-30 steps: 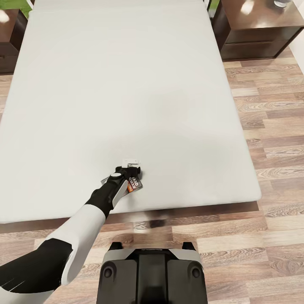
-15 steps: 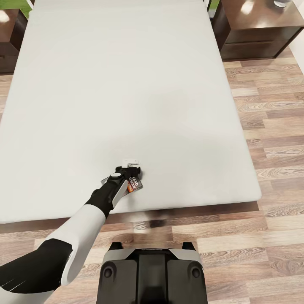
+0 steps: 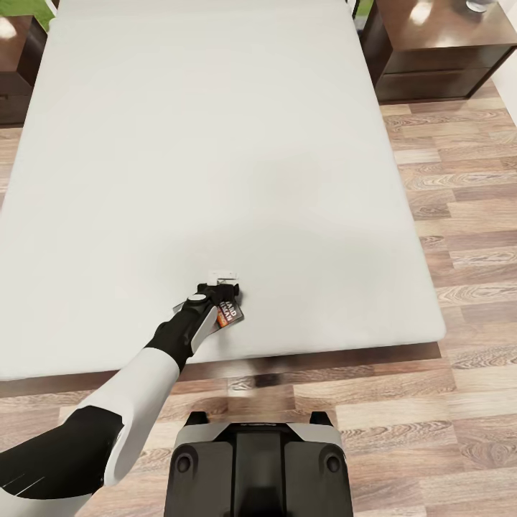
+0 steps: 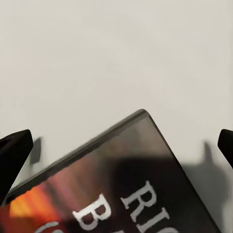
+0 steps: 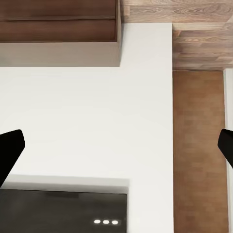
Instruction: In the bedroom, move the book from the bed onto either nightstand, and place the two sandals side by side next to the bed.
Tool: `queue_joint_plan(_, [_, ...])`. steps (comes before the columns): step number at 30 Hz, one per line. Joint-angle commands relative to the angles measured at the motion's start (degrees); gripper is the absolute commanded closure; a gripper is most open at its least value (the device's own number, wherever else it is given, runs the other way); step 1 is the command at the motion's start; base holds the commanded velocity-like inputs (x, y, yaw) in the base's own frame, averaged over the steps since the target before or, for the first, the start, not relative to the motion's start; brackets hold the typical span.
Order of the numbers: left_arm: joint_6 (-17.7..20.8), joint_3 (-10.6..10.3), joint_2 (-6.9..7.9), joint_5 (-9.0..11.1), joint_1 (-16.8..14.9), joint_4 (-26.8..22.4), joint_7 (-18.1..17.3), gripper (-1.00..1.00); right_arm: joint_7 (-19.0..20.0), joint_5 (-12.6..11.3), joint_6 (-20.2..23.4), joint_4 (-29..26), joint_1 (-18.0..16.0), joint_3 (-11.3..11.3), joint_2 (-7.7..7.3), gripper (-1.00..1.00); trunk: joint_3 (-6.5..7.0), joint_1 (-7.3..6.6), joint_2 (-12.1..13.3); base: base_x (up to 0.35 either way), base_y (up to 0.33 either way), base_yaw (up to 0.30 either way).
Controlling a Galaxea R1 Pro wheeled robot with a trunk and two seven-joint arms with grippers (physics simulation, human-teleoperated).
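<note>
Pale-grey bed (image 3: 215, 143) on wood-plank floor (image 3: 459, 215); left gripper (image 3: 224, 293) spread open over the book (image 3: 228, 313).

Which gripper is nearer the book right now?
Left. The left gripper is right over the book, jaws spread wide either side. The right gripper faces a white wall, away from it.

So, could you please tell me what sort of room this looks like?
Most likely a bedroom: a large pale-grey mattress on a dark wooden frame, a dark-brown wooden drawer cabinet beside it, and wood-plank flooring.
</note>
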Motion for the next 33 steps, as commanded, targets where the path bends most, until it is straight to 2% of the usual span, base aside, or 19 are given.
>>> queue_joint_plan(1, [0.42,-0.24,0.08,1.13,0.02,0.11,0.62,-1.0,0.14,0.43,-0.32,0.1,-0.01,-0.49,-0.03,-1.0,-0.03,0.03,-0.03,0.0,0.004,0.0])
queue_joint_plan(33, [0.3,-0.24,0.08,1.05,0.02,0.11,0.66,-1.0,0.15,0.43,-0.32,0.1,-0.01,-0.48,-0.03,-1.0,-0.03,0.03,-0.03,-0.038,0.001,0.0])
